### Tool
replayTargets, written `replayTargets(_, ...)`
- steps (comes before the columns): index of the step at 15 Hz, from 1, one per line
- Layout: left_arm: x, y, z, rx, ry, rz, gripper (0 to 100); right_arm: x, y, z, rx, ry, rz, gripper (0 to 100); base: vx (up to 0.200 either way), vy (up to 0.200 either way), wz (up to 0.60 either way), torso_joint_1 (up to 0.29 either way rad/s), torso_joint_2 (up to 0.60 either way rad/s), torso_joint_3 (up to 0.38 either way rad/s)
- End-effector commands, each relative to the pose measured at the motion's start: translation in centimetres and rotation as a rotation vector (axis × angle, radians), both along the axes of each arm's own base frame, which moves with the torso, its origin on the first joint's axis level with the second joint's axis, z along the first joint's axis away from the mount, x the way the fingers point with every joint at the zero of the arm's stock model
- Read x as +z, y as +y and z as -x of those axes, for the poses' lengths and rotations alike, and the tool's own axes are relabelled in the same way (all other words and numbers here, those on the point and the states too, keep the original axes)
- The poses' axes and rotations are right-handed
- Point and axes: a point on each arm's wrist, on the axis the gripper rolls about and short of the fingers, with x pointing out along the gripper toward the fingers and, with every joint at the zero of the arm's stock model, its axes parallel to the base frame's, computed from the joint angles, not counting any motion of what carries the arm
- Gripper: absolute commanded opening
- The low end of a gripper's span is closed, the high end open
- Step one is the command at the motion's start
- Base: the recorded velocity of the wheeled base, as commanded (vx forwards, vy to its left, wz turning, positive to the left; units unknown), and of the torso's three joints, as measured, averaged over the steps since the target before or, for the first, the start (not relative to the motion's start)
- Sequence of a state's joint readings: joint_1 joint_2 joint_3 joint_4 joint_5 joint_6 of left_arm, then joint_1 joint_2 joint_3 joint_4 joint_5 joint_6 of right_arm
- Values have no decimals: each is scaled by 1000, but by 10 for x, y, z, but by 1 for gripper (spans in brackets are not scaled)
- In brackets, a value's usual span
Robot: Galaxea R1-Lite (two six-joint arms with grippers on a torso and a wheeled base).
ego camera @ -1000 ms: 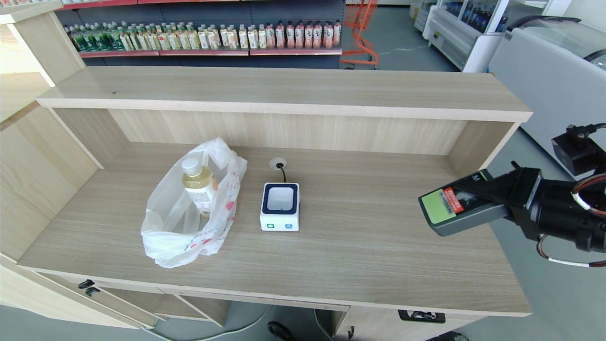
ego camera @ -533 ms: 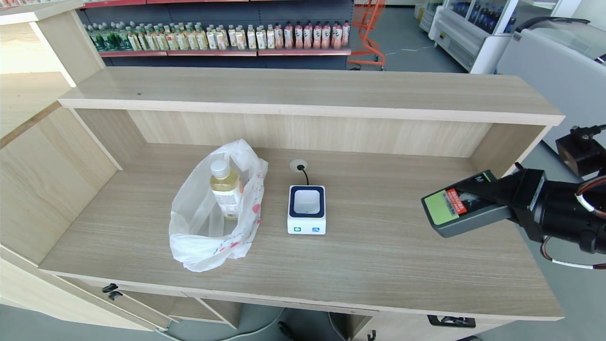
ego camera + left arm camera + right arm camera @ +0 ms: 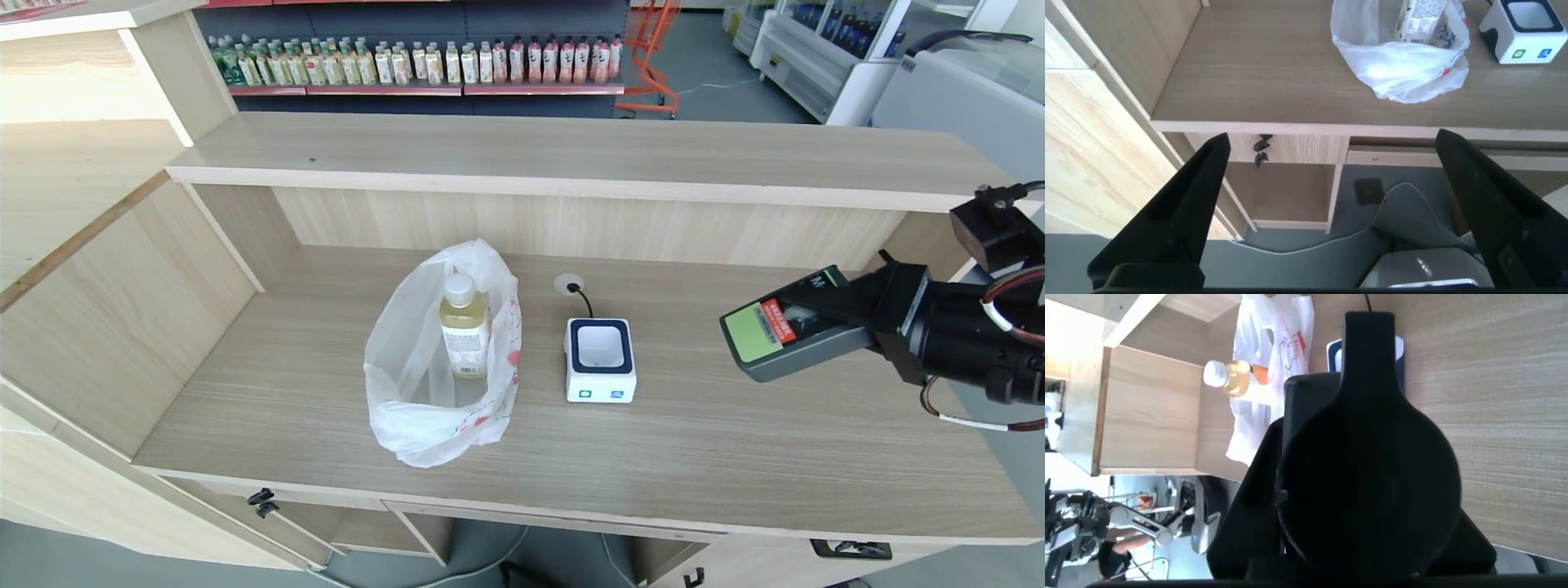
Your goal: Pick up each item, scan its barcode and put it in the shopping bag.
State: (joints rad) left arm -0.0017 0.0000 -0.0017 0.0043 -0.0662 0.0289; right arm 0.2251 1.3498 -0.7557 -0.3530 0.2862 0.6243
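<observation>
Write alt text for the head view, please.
The right claw holds a dark grey rectangular box with a green and red label above the right end of a light wooden counter. On the counter, a clear plastic bottle of yellow drink stands in an open white plastic shopping bag, beside a white and navy cube scanner.

On the surface [image 3: 653,457], the bottle [image 3: 464,331] stands upright in the bag [image 3: 424,408], which lies just left of the scanner [image 3: 600,371]. The cable port [image 3: 569,283] sits just behind the scanner. The box [image 3: 771,343], gripped in my right end effector [image 3: 816,322], hangs to the scanner's right, apart from it. My left end effector [image 3: 1331,204], fingers [image 3: 1176,212] spread, is higher than the surface's front edge, before the bag. A ledge [image 3: 571,155] runs behind, with shelves [image 3: 424,61] beyond it.
</observation>
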Motion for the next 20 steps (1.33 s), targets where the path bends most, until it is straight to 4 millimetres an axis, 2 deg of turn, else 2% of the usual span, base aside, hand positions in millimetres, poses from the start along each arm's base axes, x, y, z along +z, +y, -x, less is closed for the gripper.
replayTargets(1,0,0,0,0,4,0,100,-1,1,-6,0,9,2,0,0,200,0,7,-2,2)
replayTargets(3,0,0,0,0,1,0,100,-2,1,-5,0,10,2,0,0,200,0,2,-2,2)
replayTargets(6,0,0,0,0,0,-2,100,-10,1,-5,-2,38,10,0,0,0,0,0,0,0)
replayTargets(10,0,0,0,0,0,-3,100,-18,1,-9,2,57,46,0,200,0,0,-4,0,4)
replayTargets(12,0,0,0,0,2,-2,100,-29,2,-18,-47,77,113,0,100,0,0,-9,-9,6)
replayTargets(13,0,0,0,0,0,-2,100,-40,3,-29,-82,96,189,0,0,0,0,0,0,0)
replayTargets(15,0,0,0,0,2,-2,100,-51,5,-39,-76,96,289,0,0,0,0,0,0,0)
replayTargets(20,0,0,0,0,2,-2,100,-76,28,-56,4,135,352,0,0,0,0,0,0,0)
